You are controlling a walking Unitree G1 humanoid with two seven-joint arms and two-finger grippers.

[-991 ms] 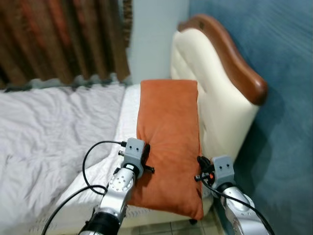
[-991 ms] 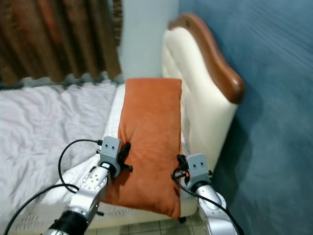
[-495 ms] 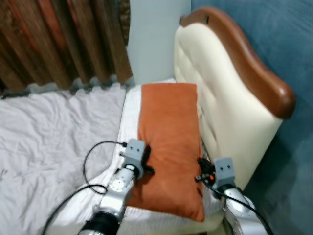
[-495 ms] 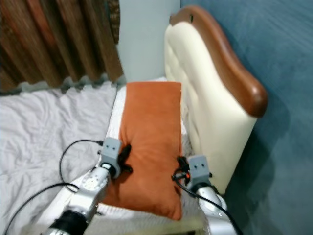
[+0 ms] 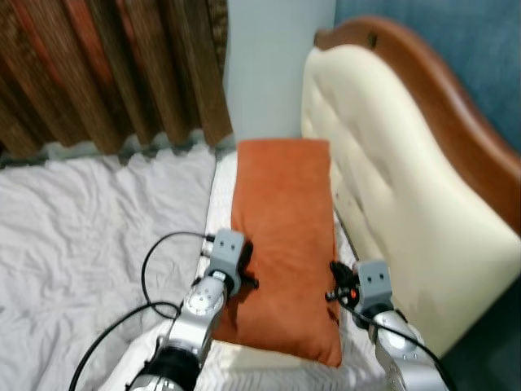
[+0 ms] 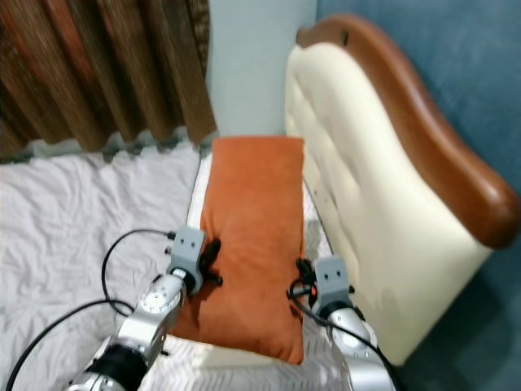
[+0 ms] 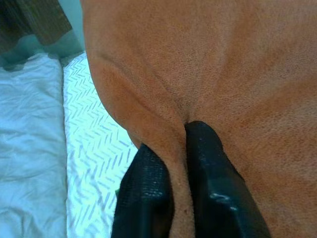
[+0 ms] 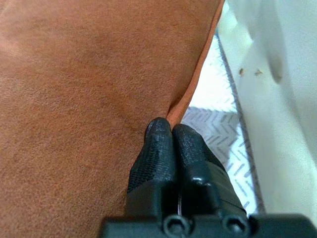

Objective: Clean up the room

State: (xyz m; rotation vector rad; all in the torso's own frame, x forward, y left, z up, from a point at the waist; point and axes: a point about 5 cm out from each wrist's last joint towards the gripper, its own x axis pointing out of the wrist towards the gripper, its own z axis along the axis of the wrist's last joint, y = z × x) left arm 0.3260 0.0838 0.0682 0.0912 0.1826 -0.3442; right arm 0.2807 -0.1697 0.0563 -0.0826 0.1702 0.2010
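A long orange pillow (image 5: 281, 236) lies lengthwise along the bed's right side, beside the cream headboard (image 5: 391, 187). My left gripper (image 5: 244, 273) is shut on the pillow's left edge; the wrist view has its fingers (image 7: 148, 183) pinching a fold of orange fabric (image 7: 198, 64). My right gripper (image 5: 335, 289) is shut on the pillow's right edge, where the two fingertips (image 8: 161, 134) clamp the seam (image 8: 195, 89). The pillow's near end lies over the mattress.
A rumpled white sheet (image 5: 89, 228) covers the bed to the left. Brown curtains (image 5: 106, 65) hang behind it. The headboard has a curved wooden top rail (image 5: 440, 90) against a blue wall (image 6: 423, 49). A patterned mattress cover (image 8: 218, 124) lies between pillow and headboard.
The camera has shifted, so the headboard looms larger on the right. Both grippers keep their hold on the pillow, which has moved slightly further onto the bed.
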